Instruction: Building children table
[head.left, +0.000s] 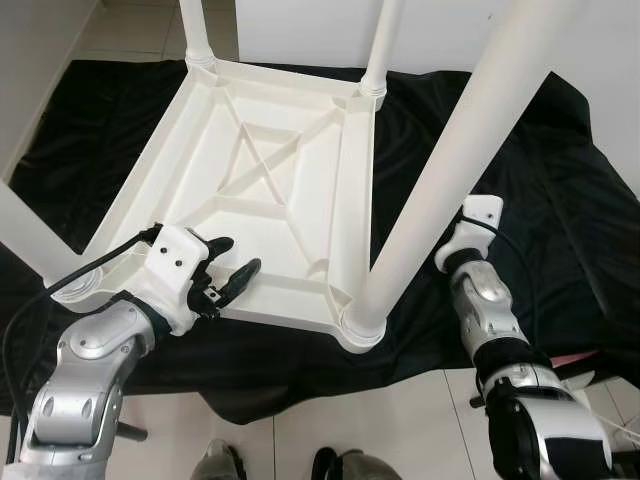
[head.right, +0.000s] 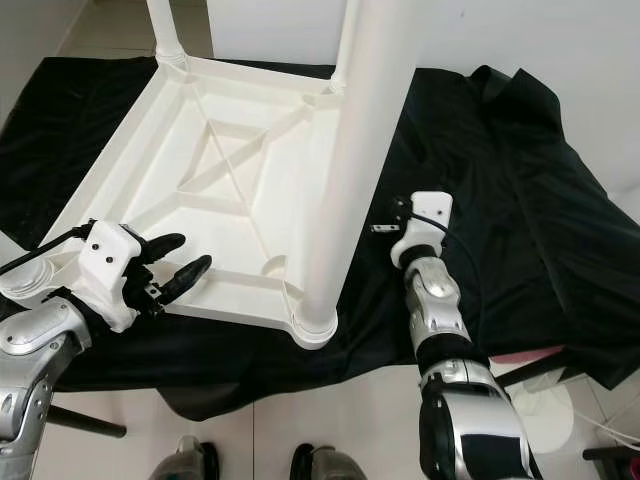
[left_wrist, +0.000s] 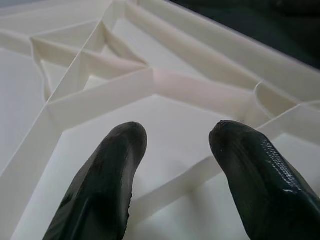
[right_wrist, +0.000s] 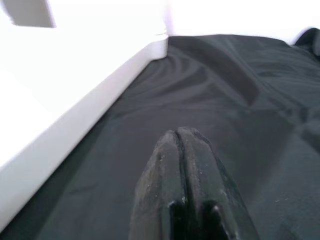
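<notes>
A white plastic children's table (head.left: 270, 170) lies upside down on a black cloth (head.left: 560, 200), its ribbed underside facing up. White legs stand up from its corners. The nearest leg (head.left: 450, 160) rises from the near right corner socket (head.left: 362, 325). My left gripper (head.left: 238, 255) is open just above the table's near rim, with its fingers (left_wrist: 115, 165) pointing over the ribs. My right gripper (right_wrist: 180, 132) is shut and holds nothing. It hovers low over the cloth just right of the table, behind the nearest leg.
The cloth spreads well past the table on the right and on the left. Pale tiled floor (head.left: 350, 420) lies in front of it, with my feet at the bottom edge. A white wall (head.right: 520, 30) stands behind. A pink item (head.right: 530, 355) pokes out under the cloth's right edge.
</notes>
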